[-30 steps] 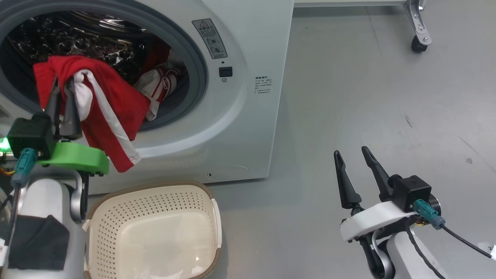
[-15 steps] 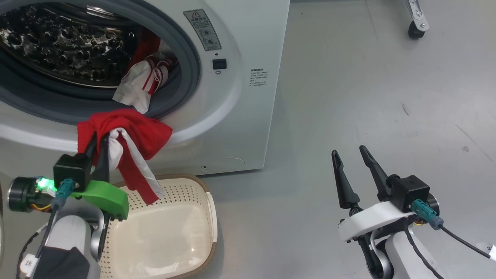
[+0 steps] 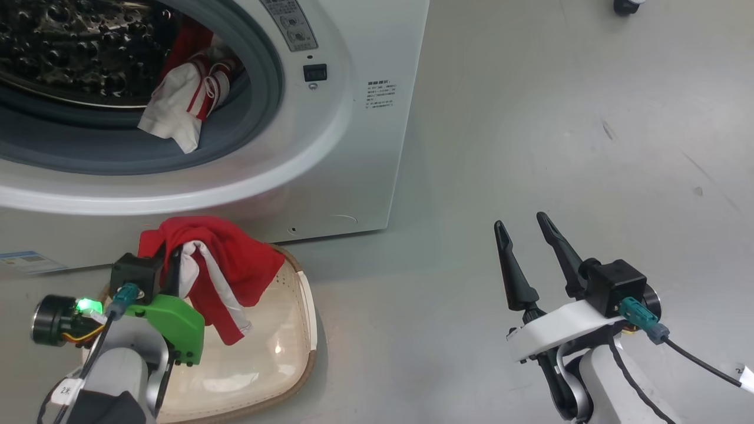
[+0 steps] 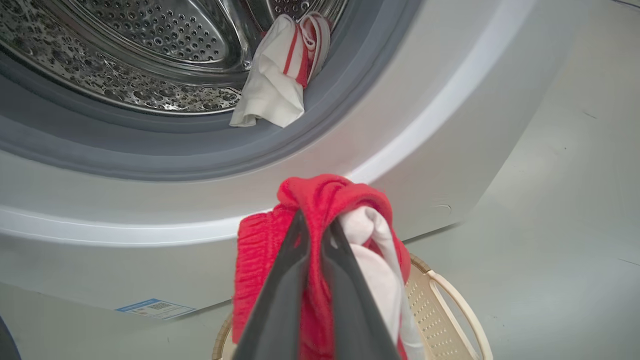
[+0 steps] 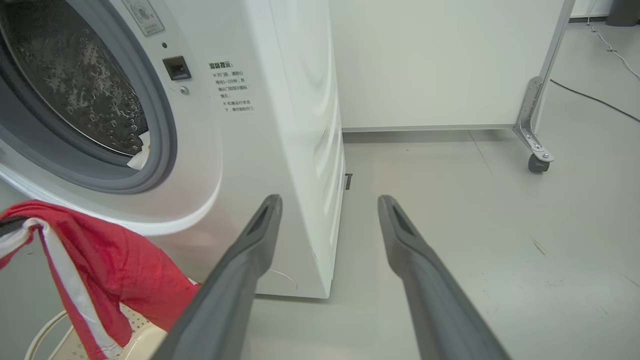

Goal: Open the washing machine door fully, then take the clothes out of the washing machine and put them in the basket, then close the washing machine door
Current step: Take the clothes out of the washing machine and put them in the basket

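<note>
Clothes: a red-and-white garment (image 3: 235, 268) hangs over the basket (image 3: 307, 330) at lower left, pinched in the clenched left hand (image 4: 316, 222). A second garment (image 3: 171, 109) lies on the gasket (image 3: 118, 160) of the washing machine (image 3: 353, 147), upper left. At lower right, the right hand (image 3: 520, 219) is released and empty.

Head cam: high, tilted forward and down. Takes in lower front of washing machine (image 3: 359, 147), basket (image 3: 303, 330) on floor (image 3: 530, 129), left gripper (image 3: 169, 254) lower left, right gripper (image 3: 520, 219) lower right.
Left wrist cam: low, very close to machine. Looks along own fingers, up into drum opening (image 4: 150, 150); red garment (image 4: 320, 200) blocks centre foreground.
Right wrist cam: low, off machine's right front corner. Faces along floor toward white panel (image 5: 425, 60) and caster (image 5: 538, 164).
Shared by all three: drum opening, red garment, basket rim.
</note>
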Controlling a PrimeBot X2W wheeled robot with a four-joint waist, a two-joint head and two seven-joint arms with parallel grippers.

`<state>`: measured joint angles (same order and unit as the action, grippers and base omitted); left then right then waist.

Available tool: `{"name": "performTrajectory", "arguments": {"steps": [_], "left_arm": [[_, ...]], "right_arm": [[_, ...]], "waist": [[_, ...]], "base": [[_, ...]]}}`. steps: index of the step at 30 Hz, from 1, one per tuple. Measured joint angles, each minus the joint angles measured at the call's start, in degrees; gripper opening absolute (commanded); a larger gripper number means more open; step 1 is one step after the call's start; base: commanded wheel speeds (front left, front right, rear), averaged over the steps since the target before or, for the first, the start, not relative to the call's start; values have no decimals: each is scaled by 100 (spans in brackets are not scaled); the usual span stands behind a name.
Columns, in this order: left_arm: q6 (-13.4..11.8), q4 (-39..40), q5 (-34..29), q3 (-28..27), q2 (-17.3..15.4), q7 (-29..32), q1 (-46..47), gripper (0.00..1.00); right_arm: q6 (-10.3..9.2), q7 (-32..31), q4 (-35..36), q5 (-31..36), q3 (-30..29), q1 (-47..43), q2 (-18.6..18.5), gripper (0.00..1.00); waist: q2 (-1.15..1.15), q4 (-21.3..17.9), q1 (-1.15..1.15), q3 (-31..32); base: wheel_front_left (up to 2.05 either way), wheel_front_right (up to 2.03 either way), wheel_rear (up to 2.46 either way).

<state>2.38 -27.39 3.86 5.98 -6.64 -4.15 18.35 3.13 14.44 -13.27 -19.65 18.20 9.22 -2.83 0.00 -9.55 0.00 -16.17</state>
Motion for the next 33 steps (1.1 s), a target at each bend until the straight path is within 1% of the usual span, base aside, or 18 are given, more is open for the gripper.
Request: {"name": "performTrajectory", "arguments": {"steps": [13,18,25,27,33], "left_arm": [[3,-481,-70,62,-100,415,-1,0],[3,-838,-76,9,-127,517,72,0],[-7,-1306,-73,-59,-145,568,188,0],[-7,-1437,-73,-56,-147,568,230,0],[-125,-1828,24,-220,-165,563,335,0]], "right_arm": [[-21,0,162,-16,76,310,0,100],[-29,0,191,-40,64,443,-1,100],[-34,0,194,-38,41,503,0,100],[-79,0,196,-29,29,526,-1,100],[-79,0,185,-3,47,560,0,100]], "waist": [[0,-227,0,-598],[0,-324,0,-845],[0,-370,0,-1028],[0,-363,0,-1065],[0,-344,0,-1126]], "base": [[0,0,0],[0,0,0],[0,0,0],[0,0,0],[0,0,0]]}}
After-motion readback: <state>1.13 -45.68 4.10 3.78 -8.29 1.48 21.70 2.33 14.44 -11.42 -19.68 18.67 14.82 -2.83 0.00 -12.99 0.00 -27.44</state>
